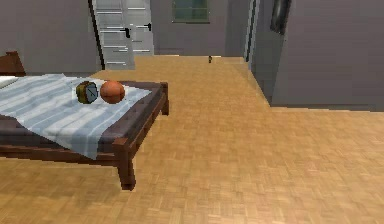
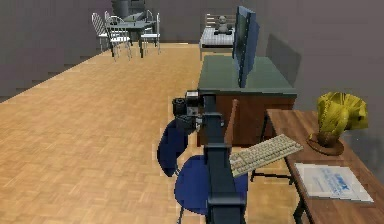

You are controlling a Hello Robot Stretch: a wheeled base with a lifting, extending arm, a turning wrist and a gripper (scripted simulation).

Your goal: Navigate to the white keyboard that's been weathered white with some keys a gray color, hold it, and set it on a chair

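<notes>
White keyboard lies at the edge of the wooden bench, just beside the blue chair; tool near the chair's back; we cannot tell its state or whether it holds anything.

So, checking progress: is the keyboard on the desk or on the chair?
On the desk: the keyboard lies flat across the wooden desk at its edge, jutting out toward the blue chair.
</notes>
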